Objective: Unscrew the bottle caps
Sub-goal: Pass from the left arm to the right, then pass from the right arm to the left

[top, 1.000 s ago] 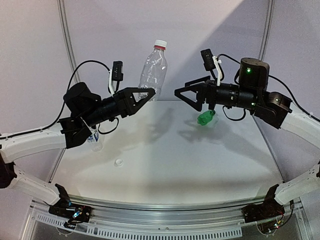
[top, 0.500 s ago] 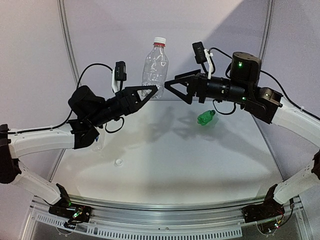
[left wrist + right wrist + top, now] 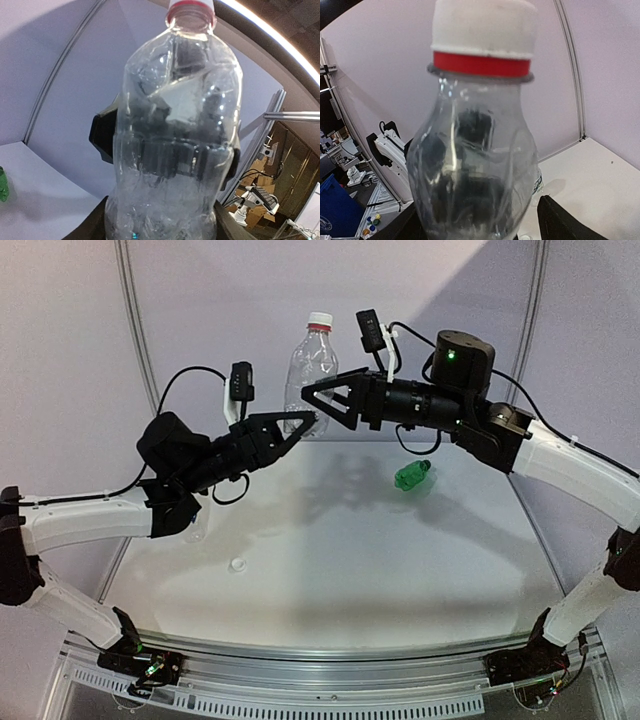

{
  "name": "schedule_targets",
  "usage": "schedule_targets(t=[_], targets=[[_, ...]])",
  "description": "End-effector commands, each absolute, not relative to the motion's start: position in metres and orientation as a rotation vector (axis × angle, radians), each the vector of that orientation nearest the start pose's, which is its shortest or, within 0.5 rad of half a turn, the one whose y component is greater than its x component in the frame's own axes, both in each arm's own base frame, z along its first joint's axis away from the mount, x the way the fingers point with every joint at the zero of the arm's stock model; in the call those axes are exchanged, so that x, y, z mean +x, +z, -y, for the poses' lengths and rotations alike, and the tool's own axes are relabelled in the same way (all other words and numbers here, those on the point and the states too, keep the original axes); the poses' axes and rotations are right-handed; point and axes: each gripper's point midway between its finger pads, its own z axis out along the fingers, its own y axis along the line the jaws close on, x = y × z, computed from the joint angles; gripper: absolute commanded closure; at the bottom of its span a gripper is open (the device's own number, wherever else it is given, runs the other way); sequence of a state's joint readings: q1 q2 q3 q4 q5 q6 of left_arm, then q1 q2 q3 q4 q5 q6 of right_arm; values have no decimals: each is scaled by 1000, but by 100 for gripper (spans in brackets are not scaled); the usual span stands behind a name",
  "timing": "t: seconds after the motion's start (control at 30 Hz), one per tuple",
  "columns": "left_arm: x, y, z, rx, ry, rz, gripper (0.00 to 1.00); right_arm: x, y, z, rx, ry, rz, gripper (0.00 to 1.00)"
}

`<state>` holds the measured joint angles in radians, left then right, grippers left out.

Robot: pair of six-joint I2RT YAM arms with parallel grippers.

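A clear unlabelled bottle stands upright in the air, and my left gripper is shut on its lower body. Its white cap sits over a red ring and is still on the neck. My right gripper is at the bottle's middle, open, with a finger on either side. In the right wrist view the bottle fills the space between the fingers, with a gap on the right side, and the cap is above. The left wrist view shows the bottle squeezed between the jaws.
A green bottle lies on the table at the back right. A labelled clear bottle sits by the left arm. A loose white cap rests on the table's left side. Frame posts stand at both back corners.
My right arm has swung left and up from above the green bottle to the held bottle. My left arm lifted the bottle slightly, then stayed still.
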<state>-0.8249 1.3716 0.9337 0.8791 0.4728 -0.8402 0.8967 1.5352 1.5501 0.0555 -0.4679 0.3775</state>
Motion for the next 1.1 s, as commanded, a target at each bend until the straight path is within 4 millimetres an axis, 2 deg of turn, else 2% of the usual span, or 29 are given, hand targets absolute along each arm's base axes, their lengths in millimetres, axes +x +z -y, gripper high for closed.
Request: schedule_targets(t=[0.0,0.1,0.23,0.33,0.37,0.5,0.67,0.93,1.07], targets=[[227,423,367,522,-1716,-1269,83,236,461,-441,-841,1418,-1442,26],[227,423,365,513,-1719,-1262,83,237,460,-446,-849,1437,-1438,34],[227,424,364,511,-1713,-1263,82,237,459,-447,-849,1444,-1439,53],[226,424,363,513,-1708,-1264,78,237,459,-447,-845,1445,-1440,63],[227,424,363,515,-1701,-1269,71,237,460,-447,-843,1446,-1441,65],[228,420,360,516,-1649,-1301,34,238,461,-446,-836,1435,-1444,69],[226,416,347,540,-1509,-1359,2,237,453,-440,-859,1379,-1478,70],[217,417,321,631,-1246,-1440,1,222,418,-419,-951,1271,-1596,72],[216,426,319,682,-1186,-1467,1,212,400,-411,-1039,1225,-1643,72]])
